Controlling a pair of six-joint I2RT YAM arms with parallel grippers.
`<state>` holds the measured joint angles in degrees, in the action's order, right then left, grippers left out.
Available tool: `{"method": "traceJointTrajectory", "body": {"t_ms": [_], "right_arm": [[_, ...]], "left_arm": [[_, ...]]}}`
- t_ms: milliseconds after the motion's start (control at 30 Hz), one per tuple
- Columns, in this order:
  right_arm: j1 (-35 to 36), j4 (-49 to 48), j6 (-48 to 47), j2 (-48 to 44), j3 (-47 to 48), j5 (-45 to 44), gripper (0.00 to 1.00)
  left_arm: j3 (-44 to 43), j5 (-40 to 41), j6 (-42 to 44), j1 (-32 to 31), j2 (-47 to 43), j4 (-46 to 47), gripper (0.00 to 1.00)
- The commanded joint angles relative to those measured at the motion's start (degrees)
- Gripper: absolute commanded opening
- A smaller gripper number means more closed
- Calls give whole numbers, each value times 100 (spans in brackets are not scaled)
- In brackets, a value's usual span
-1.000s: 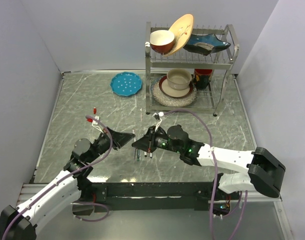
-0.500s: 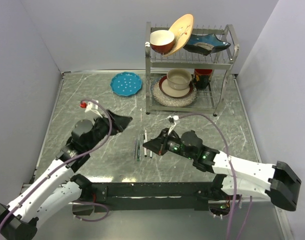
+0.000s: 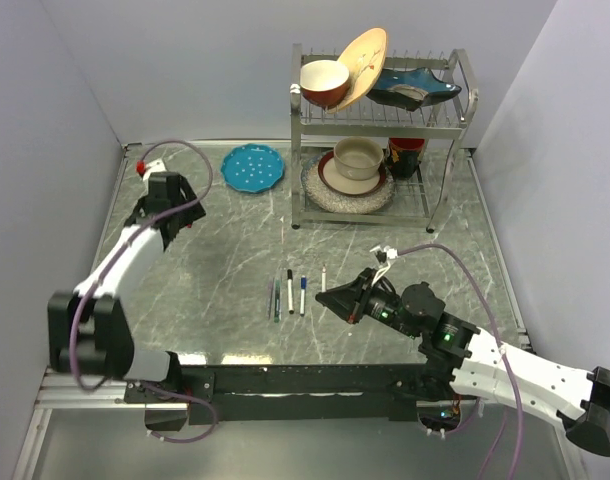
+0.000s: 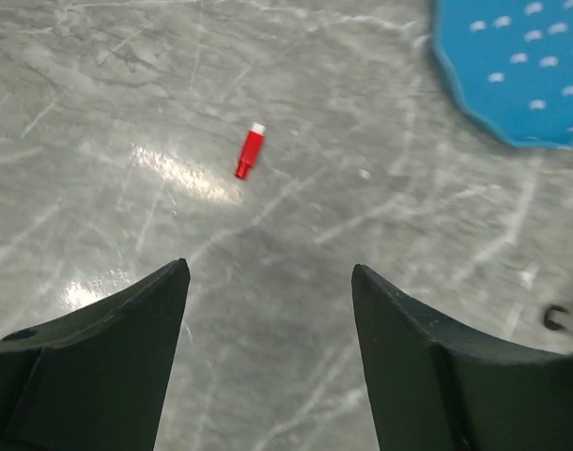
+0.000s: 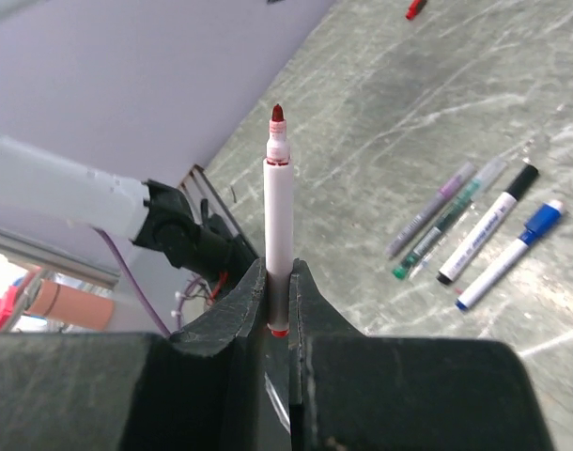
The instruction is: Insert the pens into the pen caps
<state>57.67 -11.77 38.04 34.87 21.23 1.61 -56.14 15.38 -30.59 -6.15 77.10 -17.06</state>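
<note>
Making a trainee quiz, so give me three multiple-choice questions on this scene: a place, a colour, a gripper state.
1. Where is the red cap? A rack; B table, ahead of the left gripper; C bowl.
2. Tip colour of the right gripper's pen? A blue; B red; C black.
3. The left gripper is: A open; B shut on a cap; C shut on a pen.
Answers: B, it lies on the tabletop; B, red tip shows; A, fingers apart, nothing between.
</note>
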Motion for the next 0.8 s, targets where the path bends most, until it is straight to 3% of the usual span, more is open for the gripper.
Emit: {"method": "traceJointTrajectory", "body": {"t_ms": [0,267,467,767], "right_arm": [[7,61,-183,-270,39,15,0],[-1,447,-455,-542,232,-81,0],[-10,597,-552,-605,197,-152,0],[-1,553,-561,-490,241,-152,0]], "left_arm": [[-985,-395,886,255,1068,-103,73],[-2339,-719,1389,536,2923,-667,65],[-2419,-975,1573,738,3452,-606,54],[-2559,-1072,1758,844,3891,-614,46]]}}
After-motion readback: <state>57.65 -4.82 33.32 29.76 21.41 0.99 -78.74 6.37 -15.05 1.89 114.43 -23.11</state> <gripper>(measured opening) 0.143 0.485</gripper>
